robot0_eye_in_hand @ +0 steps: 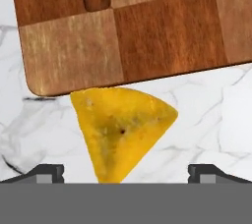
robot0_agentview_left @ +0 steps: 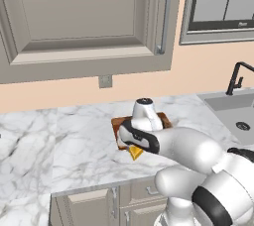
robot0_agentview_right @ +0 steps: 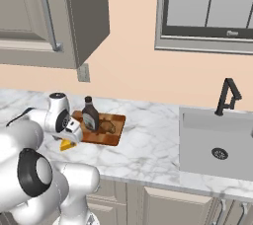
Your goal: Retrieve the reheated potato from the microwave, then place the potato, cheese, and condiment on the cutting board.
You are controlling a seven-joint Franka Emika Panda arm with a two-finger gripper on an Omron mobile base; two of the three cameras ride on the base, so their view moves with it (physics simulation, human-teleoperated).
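The gripper (robot0_eye_in_hand: 123, 171) is held wide open over the cheese (robot0_eye_in_hand: 119, 132), one dark fingertip (robot0_eye_in_hand: 45, 172) standing on either side of the wedge's near point. The cheese, a bright yellow triangle lying on the marble counter (robot0_eye_in_hand: 216, 120) just beside the cutting board (robot0_eye_in_hand: 128, 31), is judged light, firm and somewhat slick; its slanted flanks are best pinched. Farther off, the condiment (robot0_agentview_right: 90, 114) and the potato (robot0_agentview_right: 108, 128) are seen on the board.

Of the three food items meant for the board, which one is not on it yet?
The cheese, the yellow wedge lying on the marble just off the cutting board edge. The condiment and potato already sit on the wood.
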